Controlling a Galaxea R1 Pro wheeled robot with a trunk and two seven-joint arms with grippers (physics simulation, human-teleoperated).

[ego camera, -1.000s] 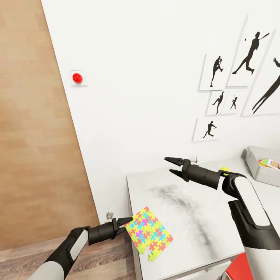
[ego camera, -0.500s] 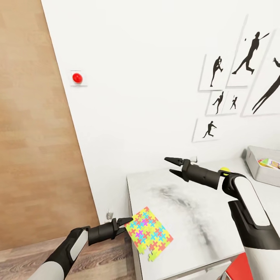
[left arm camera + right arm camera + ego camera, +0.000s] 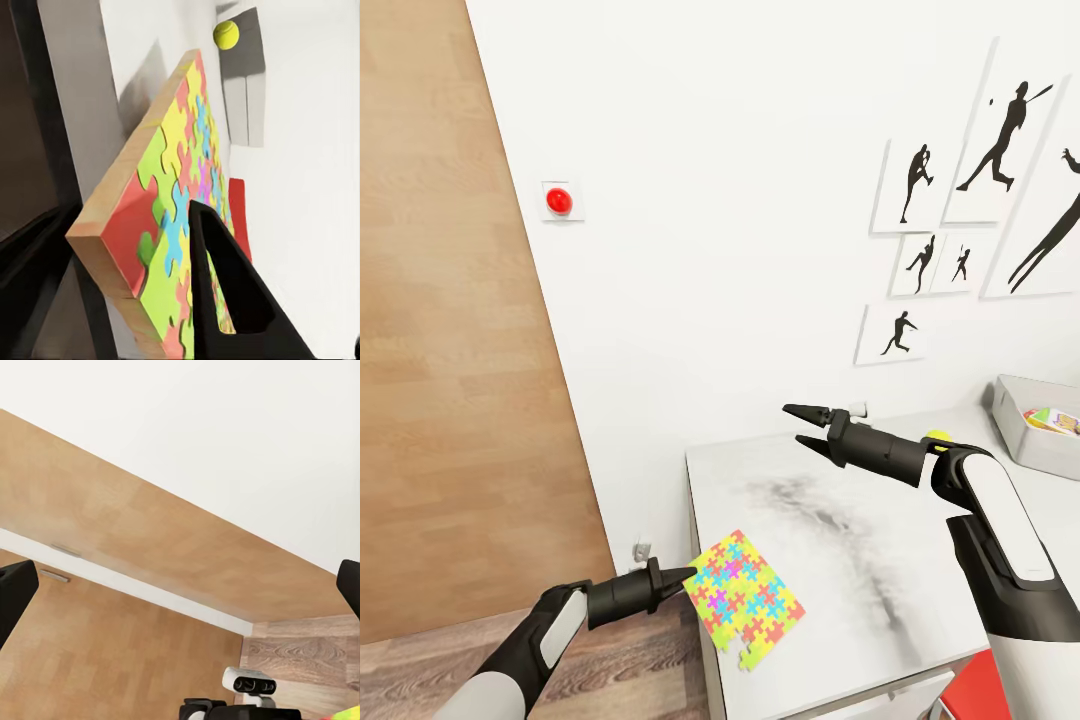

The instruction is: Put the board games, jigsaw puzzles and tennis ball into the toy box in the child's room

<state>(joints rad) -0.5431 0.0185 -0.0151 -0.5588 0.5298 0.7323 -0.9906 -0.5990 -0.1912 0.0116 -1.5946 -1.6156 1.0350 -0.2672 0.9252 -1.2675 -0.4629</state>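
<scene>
A jigsaw puzzle [image 3: 745,598] of bright interlocking pieces lies at the near left corner of the pale grey table [image 3: 860,560], overhanging its edge. My left gripper [image 3: 688,577] is shut on the puzzle's left edge. In the left wrist view the jigsaw puzzle [image 3: 180,187] sits tilted between the two black fingers [image 3: 217,285]. My right gripper [image 3: 801,424] hovers open above the table's back, holding nothing. The tennis ball [image 3: 937,438] rests on the table behind the right arm, and the tennis ball [image 3: 226,34] shows beyond the puzzle. The toy box [image 3: 1022,425] stands at the far right with a colourful printed box [image 3: 1054,420] inside.
A white wall with a red button [image 3: 559,201] and black silhouette pictures [image 3: 950,190] rises behind the table. A wooden panel [image 3: 450,380] stands to the left, with wood floor below. Something red [image 3: 970,690] sits below the table's front edge.
The left gripper's fingers, slightly apart before, have closed on the puzzle's edge, and the puzzle has shifted a little. The right arm has not moved.
</scene>
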